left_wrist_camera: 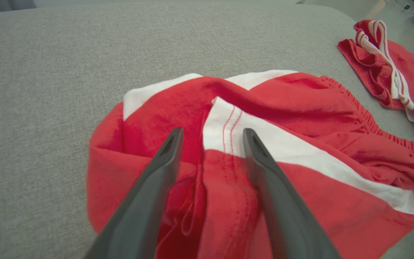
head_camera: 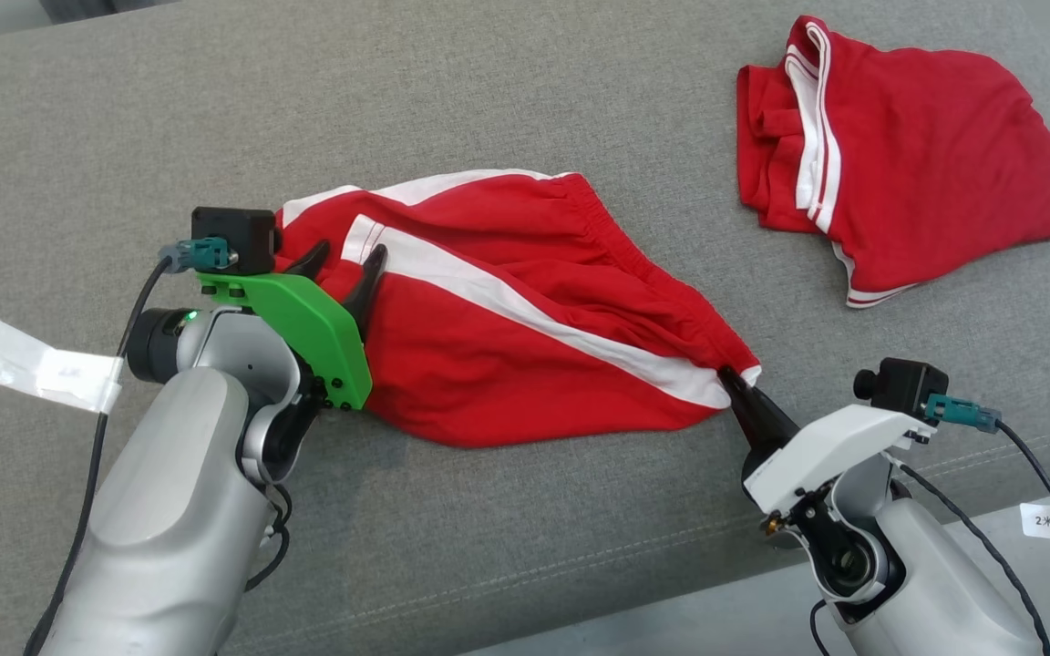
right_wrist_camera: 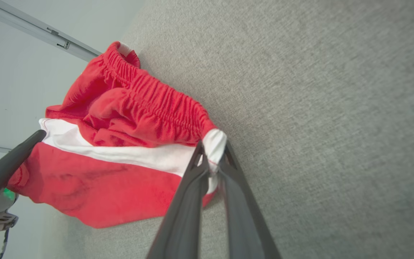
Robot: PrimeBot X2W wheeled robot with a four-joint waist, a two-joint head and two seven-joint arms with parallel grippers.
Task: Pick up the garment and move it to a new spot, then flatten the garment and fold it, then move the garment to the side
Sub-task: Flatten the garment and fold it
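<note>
A grey fabric cushion [head_camera: 525, 91] spans the whole head view. Across its centre lies the garment [head_camera: 507, 355], red shorts with a white side stripe, stretched from middle left to lower right. A second red garment [head_camera: 926, 182] sits folded at the upper right, well apart. The left gripper [head_camera: 349, 251], at middle left, has its fingers spread apart over the shorts' left end. The right gripper [head_camera: 733, 378], at lower right, is pinched closed on the white corner beside the waistband
</note>
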